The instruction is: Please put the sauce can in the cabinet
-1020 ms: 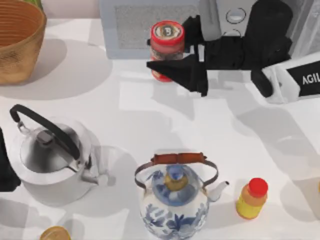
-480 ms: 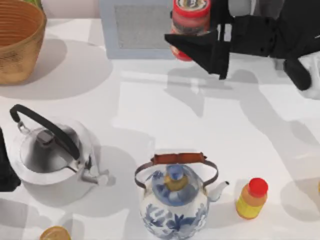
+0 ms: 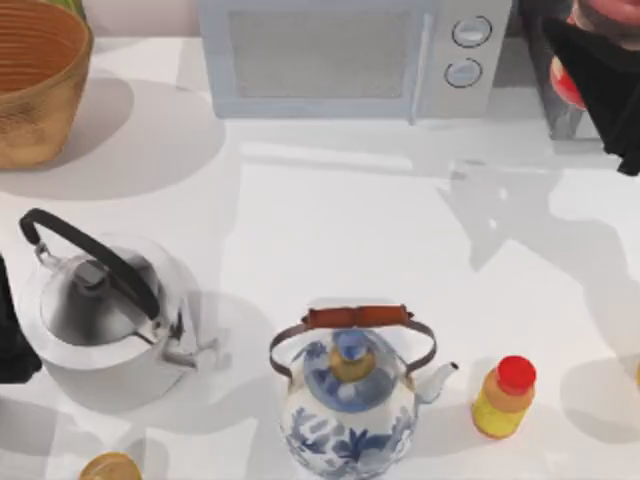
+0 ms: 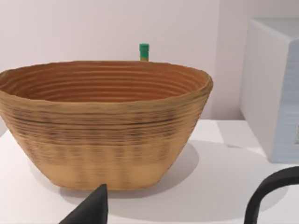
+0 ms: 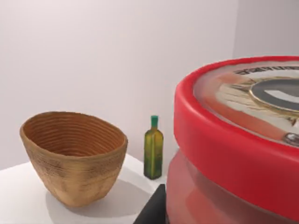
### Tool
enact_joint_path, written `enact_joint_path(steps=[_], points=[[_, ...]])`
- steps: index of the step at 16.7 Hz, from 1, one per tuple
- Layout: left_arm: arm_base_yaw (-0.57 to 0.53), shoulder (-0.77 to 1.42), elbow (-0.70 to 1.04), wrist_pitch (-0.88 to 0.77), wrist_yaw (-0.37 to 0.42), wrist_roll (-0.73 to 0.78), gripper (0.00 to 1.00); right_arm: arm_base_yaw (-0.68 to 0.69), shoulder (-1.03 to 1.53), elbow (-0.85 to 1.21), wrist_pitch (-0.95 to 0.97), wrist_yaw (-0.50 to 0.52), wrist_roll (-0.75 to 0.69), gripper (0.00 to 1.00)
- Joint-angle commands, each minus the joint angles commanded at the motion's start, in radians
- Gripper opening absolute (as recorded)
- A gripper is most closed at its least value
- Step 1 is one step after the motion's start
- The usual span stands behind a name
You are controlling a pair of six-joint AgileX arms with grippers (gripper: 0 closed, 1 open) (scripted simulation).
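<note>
right gripper [image 3: 600, 75] sits at the far right corner of the bench [image 3: 330, 220], clenched on the sauce can [image 3: 568, 80]; in the top view red patches of the can show against the black fingers, just right of the microwave [image 3: 345, 55]. right wrist view: the can's red lid [image 5: 233, 130] fills the near field, flat face up, so the can's long axis reads close to upright, and a dark finger edge sits against its side.

cabinet: a grey speckled sliver [image 3: 565, 120] shows just under the can and gripper, beside the microwave's knob panel. the can is carried clear of the bench, over or just in front of this unit; which of the two i cannot tell, and the door state is hidden.

judgement: the coming move turns on can-to-cabinet alignment, and the right arm is the only one near.

left gripper [image 3: 12, 340] is parked at the left edge by the steel kettle [image 3: 105, 315]; its wrist view faces the basket [image 4: 103, 121]. whether it is parted or closed i cannot tell.
</note>
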Motion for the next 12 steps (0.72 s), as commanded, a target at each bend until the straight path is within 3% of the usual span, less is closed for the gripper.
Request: enact_joint_path(steps=[7, 12], points=[[0.000, 0.000, 0.000, 0.000, 0.000, 0.000, 1.00, -0.128, -0.738, -0.435, -0.317, 0.385, -0.020, 0.00], [0.000, 0.000, 0.000, 0.000, 0.000, 0.000, 1.00, -0.187, -1.054, -0.646, -0.470, 0.571, -0.031, 0.00]])
